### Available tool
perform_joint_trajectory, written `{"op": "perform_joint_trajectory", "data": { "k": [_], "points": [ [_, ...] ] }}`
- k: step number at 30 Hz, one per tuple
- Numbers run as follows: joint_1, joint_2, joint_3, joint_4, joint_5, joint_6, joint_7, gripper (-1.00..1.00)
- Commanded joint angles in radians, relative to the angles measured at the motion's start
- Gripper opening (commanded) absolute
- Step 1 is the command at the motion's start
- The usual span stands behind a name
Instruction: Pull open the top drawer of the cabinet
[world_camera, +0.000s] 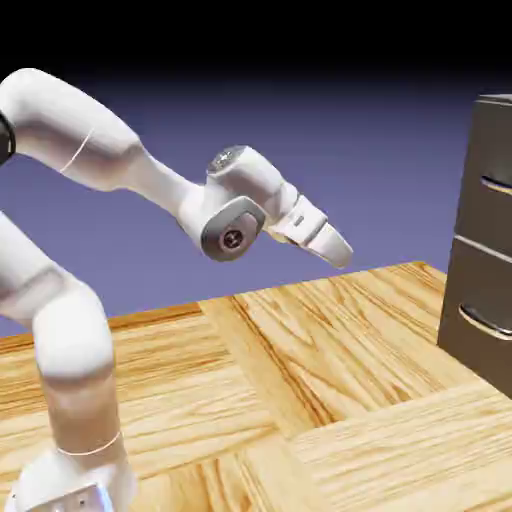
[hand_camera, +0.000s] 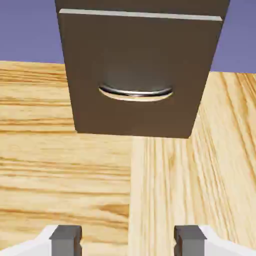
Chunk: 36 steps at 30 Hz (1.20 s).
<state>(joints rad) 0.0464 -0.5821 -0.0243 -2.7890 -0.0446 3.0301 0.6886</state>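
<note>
We see a glossy white, round-jointed robot arm (world_camera: 75, 335) reaching over a honey-coloured wood-grain surface (world_camera: 360, 350), its gripper (hand_camera: 128, 241) pointing down toward the exterior view's right, grey fingertips apart with bare wood showing between them. At that side stands the dark grey-brown cabinet (world_camera: 485, 240), flat-faced and straight-edged. Its top drawer (world_camera: 490, 195), closed, carries a curved, shiny silver handle (world_camera: 497, 186); a pale strip (world_camera: 485, 248) divides it from the matching lower drawer (world_camera: 480, 315). We find open room between gripper and cabinet, with wood reaching the cabinet's bottom edge, backed by blue-violet.
</note>
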Motion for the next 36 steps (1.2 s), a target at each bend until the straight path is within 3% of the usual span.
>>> {"op": "perform_joint_trajectory", "data": {
  "k": [1, 36],
  "points": [
    [0.029, -0.01, -0.02, 0.017, -0.037, -0.006, -0.044, 0.0],
    [1.028, -0.36, -0.726, 0.628, -1.329, -0.206, -1.566, 0.0]
  ]
}}
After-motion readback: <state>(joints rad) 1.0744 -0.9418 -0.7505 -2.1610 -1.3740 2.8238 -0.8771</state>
